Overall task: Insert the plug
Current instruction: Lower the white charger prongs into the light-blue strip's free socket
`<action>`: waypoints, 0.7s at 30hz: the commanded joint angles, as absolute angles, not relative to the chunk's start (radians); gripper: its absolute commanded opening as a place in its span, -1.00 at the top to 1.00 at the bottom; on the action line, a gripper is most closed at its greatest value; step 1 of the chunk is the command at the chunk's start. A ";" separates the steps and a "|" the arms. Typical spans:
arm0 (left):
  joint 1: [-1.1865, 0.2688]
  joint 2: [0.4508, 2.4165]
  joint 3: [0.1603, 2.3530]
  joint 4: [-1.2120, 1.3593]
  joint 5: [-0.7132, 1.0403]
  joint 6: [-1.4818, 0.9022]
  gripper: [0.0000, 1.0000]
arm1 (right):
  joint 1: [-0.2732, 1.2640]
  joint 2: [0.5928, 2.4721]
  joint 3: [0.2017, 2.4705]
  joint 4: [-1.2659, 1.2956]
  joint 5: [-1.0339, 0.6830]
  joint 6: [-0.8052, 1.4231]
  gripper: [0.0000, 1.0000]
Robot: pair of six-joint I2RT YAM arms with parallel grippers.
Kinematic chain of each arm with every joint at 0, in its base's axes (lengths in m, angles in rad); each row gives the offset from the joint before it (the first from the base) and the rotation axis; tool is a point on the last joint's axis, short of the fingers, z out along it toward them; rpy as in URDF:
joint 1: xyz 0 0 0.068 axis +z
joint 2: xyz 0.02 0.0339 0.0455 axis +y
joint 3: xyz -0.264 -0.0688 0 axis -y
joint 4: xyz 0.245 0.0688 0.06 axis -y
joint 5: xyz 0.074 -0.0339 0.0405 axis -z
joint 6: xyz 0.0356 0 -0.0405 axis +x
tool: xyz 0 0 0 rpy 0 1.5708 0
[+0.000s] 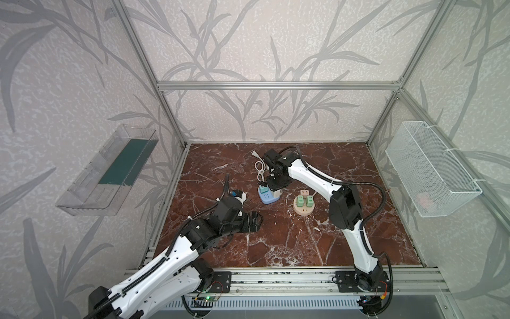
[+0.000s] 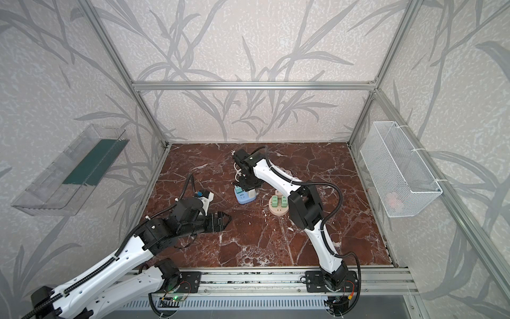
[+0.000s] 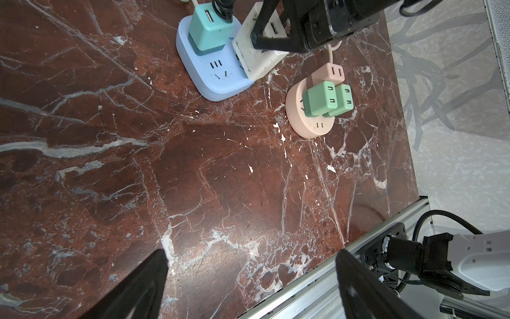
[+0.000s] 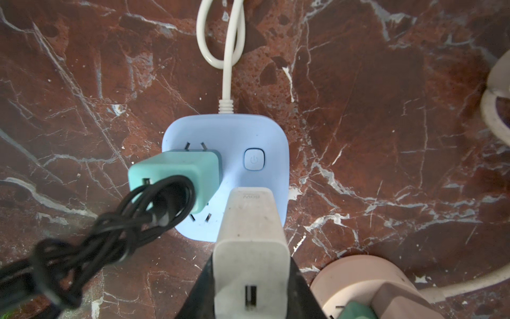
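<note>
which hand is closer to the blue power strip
Right. The right hand is directly above the strip, holding the white charger at its edge. The left hand hovers open over the table, well off toward the front left.

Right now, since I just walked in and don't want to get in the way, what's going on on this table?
The right gripper has its fingers shut on a white square charger plug, holding it against the light blue square power strip, beside a teal adapter already plugged in there. Whether its prongs are in is hidden. The left gripper hangs open and empty over the red-brown marble table.
</note>
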State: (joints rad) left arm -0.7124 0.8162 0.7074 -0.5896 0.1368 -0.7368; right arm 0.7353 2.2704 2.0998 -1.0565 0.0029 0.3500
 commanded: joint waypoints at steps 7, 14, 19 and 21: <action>-0.696 0.811 0.704 -0.585 0.146 -0.727 -0.85 | 0.746 2.410 2.189 -1.173 0.003 0.333 1.00; -0.690 0.811 0.695 -0.580 0.155 -0.729 -0.85 | 0.747 2.517 2.288 -1.248 -0.005 0.324 1.00; -0.686 0.810 0.691 -0.580 0.156 -0.727 -0.85 | 0.746 2.564 2.315 -1.262 -0.018 0.323 1.00; -0.686 0.807 0.690 -0.581 0.154 -0.727 -0.85 | 0.746 2.578 2.319 -1.262 -0.021 0.325 1.00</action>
